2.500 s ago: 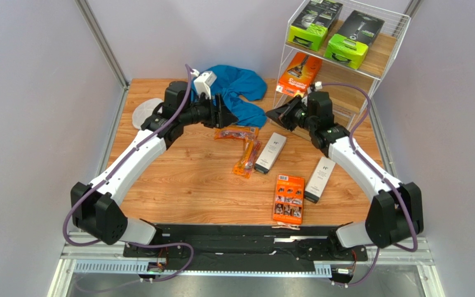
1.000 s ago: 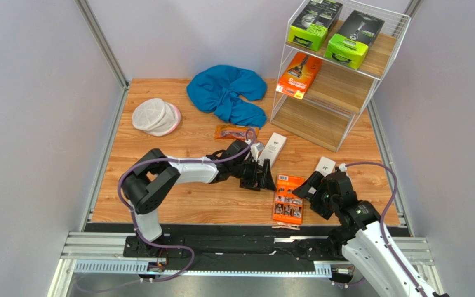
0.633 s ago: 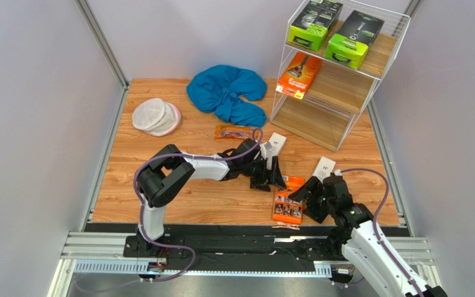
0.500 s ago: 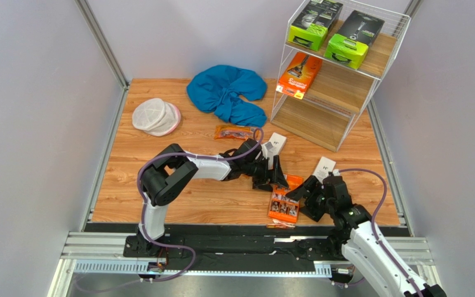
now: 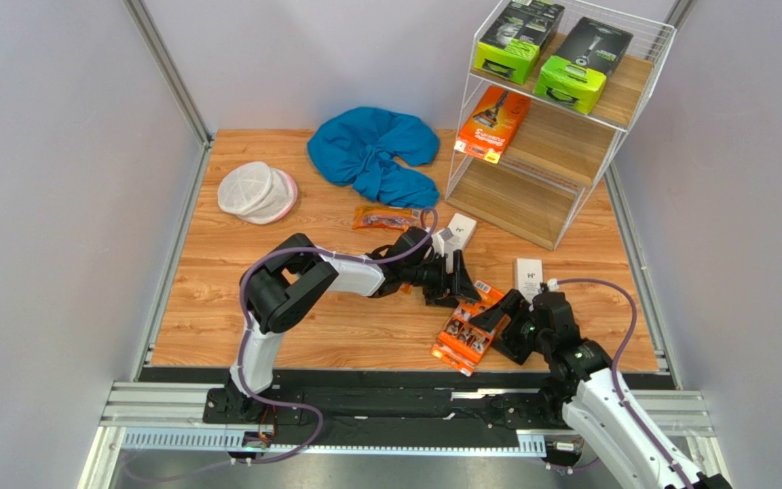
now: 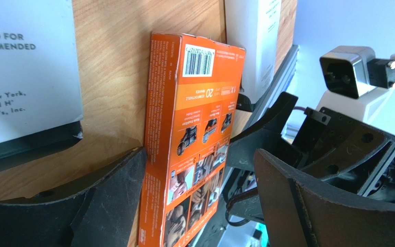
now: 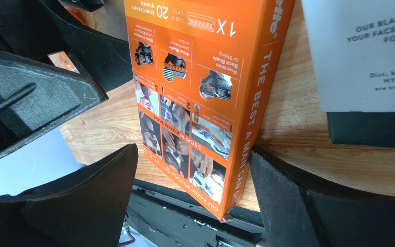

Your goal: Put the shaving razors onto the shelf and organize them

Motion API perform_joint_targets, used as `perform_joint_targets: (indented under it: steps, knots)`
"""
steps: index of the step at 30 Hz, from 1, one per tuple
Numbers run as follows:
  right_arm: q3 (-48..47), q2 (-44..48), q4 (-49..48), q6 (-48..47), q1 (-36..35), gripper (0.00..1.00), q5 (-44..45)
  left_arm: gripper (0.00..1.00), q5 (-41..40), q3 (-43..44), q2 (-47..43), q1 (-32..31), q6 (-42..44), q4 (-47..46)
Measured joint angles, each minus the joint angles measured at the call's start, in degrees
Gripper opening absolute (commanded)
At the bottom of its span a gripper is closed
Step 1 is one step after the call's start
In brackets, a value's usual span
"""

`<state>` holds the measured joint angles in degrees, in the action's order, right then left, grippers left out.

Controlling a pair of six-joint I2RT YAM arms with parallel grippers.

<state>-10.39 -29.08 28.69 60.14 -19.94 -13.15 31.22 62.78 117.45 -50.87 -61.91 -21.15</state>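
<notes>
An orange carton of razors lies tilted near the table's front edge, between both grippers. My left gripper comes at it from the far side, open; one finger touches the carton and the other stands well apart. My right gripper is open around the same carton, its right finger against the carton's side. Two slim white boxes and a clear bag of disposables lie on the table. The shelf holds two lime-green boxes on top and an orange carton on the middle board.
A blue cloth lies at the back of the table, and a round white mesh pouch at the back left. The black rail runs just beyond the carton's near corner. The shelf's lowest board is bare.
Both arms closed in on the orange carton from opposite sides. The carton turned. The right white box was nudged straighter, and both pairs of jaws widened.
</notes>
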Motion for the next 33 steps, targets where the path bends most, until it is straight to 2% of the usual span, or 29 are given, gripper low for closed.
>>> perform_joint_targets:
  steps: [5, 8, 14, 18, 24, 28, 33]
  knots:
    - [0.1, 0.1, 0.2, -0.1, 0.0, 0.70, 0.7, 0.79, 0.2, 0.1, -0.5, -0.1, 2.6, 2.0]
    - [0.3, 0.0, 0.5, -0.1, 0.0, 0.65, 1.4, 0.78, 0.0, 0.0, -1.6, -0.3, 4.6, 4.9]
    - [1.1, 1.2, -0.3, -0.2, 0.0, 0.64, 2.9, 0.78, 0.2, -3.8, -5.0, -1.2, 5.7, 7.8]
    - [1.9, 1.4, -3.3, -0.2, 0.6, 0.63, 4.5, 0.79, 2.2, -8.8, -6.6, -1.7, 2.2, 3.0]
    - [3.1, 0.5, -7.9, -0.3, 0.9, 0.61, 5.3, 0.80, 3.6, -17.4, -7.7, -4.7, -7.8, -9.6]
    - [3.9, 0.4, -9.9, 0.1, 0.8, 0.59, 3.2, 0.82, -0.5, -22.1, -9.2, -6.4, -13.9, -15.5]
    - [4.0, 0.5, -10.7, 0.7, 0.7, 0.57, 0.4, 0.83, -7.6, -26.1, -13.2, -6.9, -17.4, -16.0]
